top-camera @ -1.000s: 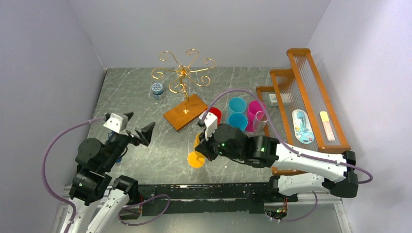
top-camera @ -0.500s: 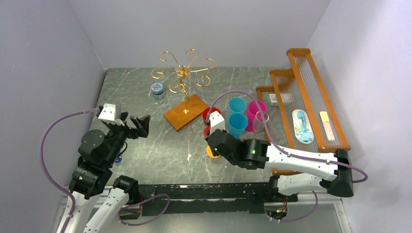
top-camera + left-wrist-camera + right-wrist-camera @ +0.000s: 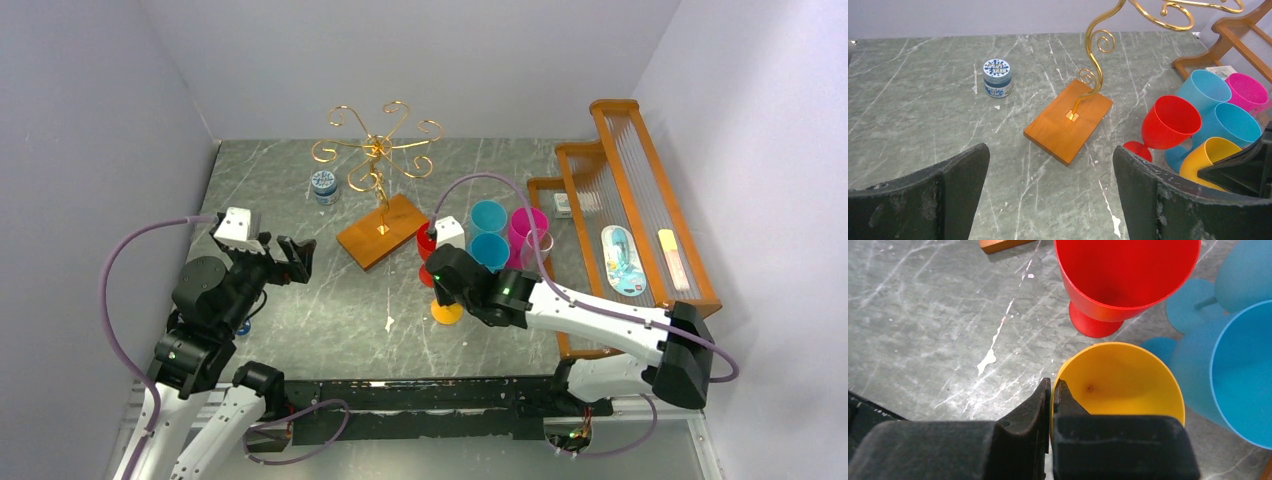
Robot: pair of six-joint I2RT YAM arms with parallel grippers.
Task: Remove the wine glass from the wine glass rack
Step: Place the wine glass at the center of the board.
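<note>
At right gripper (image 3: pixel 1052 388): jaws pinched shut on the near-left rim of the yellow wine glass (image 3: pixel 1120 382), one finger inside the bowl, one outside. Bowl's mouth faces up, so the glass's long axis runs roughly vertical, stem and foot straight below the gripper. From the top cam the yellow foot looks at or just above the tabletop (image 3: pixel 330 300); can't tell if it's touching.

Just beyond, on the far side, is the red glass (image 3: pixel 1125 275), close by the yellow bowl, w/ blue glasses (image 3: pixel 1243 375) to the right. Little room on those sides. You've got open marble only to the left and near.

Wine glass rack (image 3: pixel 1070 125) stands far-left of the gripper, well apart, and its gold arms show no glass. So my read is the glass is off, and what's left is to set it down and let go.

Left gripper (image 3: pixel 1048 152) is spread wide, holding nothing, hovering at the left side and pointing toward the rack. Right arm has the job, the left isn't needed. When you release, back out near-left, away from the red glass.
</note>
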